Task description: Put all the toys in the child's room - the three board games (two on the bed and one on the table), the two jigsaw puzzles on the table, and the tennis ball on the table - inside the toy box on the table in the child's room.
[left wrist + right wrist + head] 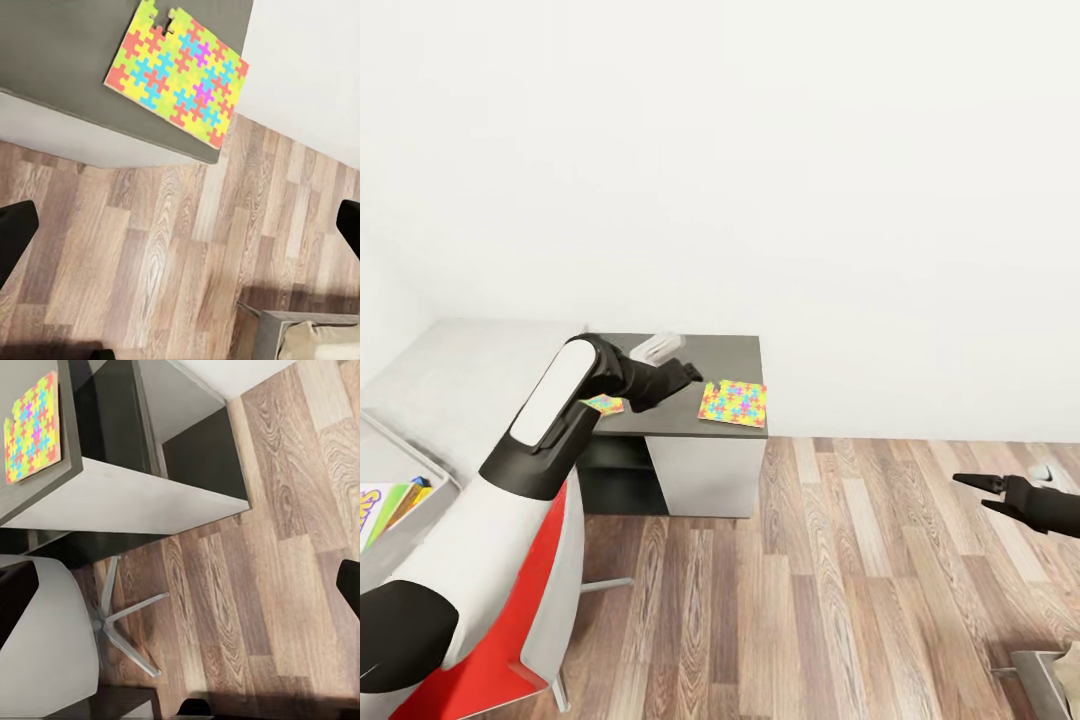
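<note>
From the head camera, a thin square jigsaw puzzle (733, 403) of bright interlocking pieces lies flat on the dark grey matte table (730, 352); a second puzzle (603, 404) peeks beside the left gripper (691, 373), spread and empty. The right gripper (978, 494) hovers open above wood-plank floor (810, 600). In the left wrist camera the puzzle lies near the table's corner. The right wrist camera shows a chair's metal legs (124, 626).
</note>
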Robot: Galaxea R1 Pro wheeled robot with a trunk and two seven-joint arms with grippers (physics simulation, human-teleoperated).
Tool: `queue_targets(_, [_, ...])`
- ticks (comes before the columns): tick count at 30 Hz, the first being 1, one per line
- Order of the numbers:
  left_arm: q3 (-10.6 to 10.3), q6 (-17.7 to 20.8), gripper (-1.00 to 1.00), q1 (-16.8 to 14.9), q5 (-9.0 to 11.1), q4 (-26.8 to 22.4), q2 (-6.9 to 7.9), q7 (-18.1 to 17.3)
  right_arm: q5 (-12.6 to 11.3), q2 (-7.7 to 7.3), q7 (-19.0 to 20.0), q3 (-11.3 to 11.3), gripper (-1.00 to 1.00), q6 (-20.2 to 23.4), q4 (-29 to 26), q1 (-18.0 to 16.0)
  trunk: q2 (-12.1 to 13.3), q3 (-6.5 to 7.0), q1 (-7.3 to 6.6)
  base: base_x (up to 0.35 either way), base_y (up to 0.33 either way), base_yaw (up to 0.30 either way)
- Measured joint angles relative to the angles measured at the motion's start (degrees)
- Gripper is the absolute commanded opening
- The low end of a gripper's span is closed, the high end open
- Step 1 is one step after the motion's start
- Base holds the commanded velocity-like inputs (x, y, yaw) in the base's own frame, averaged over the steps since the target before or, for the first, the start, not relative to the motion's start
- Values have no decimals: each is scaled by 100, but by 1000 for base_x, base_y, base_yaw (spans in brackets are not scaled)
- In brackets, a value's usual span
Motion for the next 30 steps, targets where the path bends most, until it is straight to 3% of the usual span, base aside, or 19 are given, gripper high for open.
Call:
queue_targets(4, [108, 2, 100, 62, 21, -127, 145, 14, 38, 4, -1, 61, 100, -5, -42, 26, 0, 0, 0, 0, 0, -4])
queue_targets(10, [256, 9, 100, 179, 69, -372, 502, 21, 272, 11, -3, 294, 100, -7, -232, 53, 0, 0, 0, 0, 0, -2])
queue_targets(19, [303, 6, 100, 262, 85, -447, 717, -21, 564, 21, -4, 410, 100, -4, -330, 61, 0, 0, 0, 0, 0, 0])
queue_targets(30, [281, 36, 100, 283, 67, -347, 728, -64, 614, 31, -4, 432, 100, -6, -466, 62, 0, 0, -2, 63, 0, 0])
